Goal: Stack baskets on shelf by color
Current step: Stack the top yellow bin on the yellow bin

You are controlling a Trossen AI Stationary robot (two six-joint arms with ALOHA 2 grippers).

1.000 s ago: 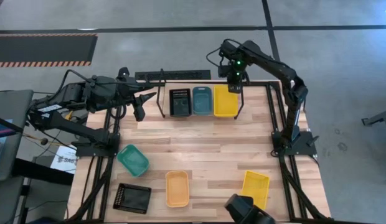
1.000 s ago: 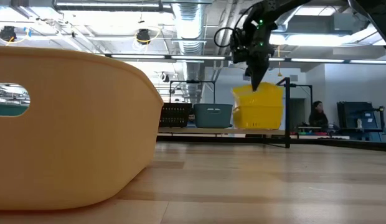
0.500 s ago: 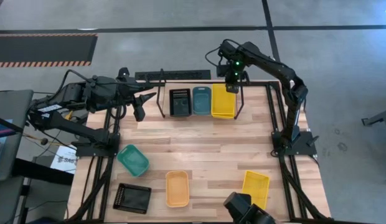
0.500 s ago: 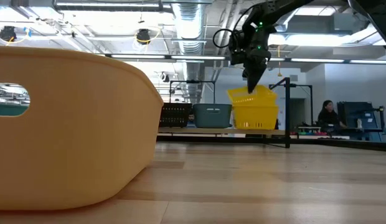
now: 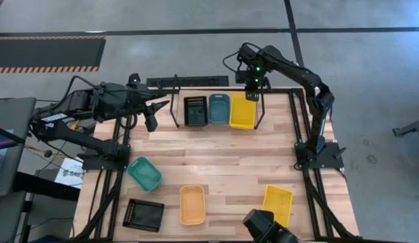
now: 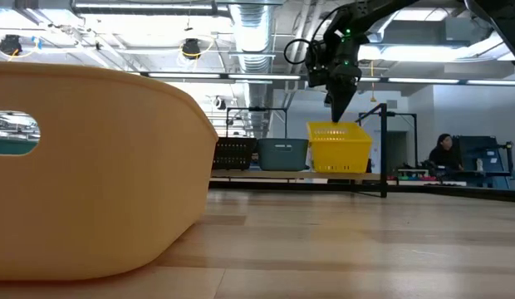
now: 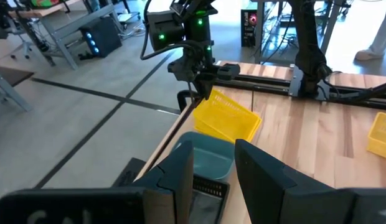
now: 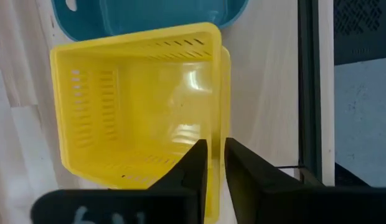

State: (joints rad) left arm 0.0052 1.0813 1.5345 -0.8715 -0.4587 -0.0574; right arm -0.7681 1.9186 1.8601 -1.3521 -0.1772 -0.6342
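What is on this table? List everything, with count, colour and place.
shelf: one, black, table's far edge
shelved baskets: four, black, blue-grey, two stacked yellow, side by side
loose baskets: four, teal-green, black, orange, yellow, table's near half
table: one, light wood
person: one, colour unclear, room behind
left gripper: dark, open, empty, left of shelf
right gripper: dark, at upper shelved yellow basket's far rim

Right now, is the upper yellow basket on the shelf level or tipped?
Tipped. In the low view the upper yellow basket sits tipped on the other yellow one, its far end raised.
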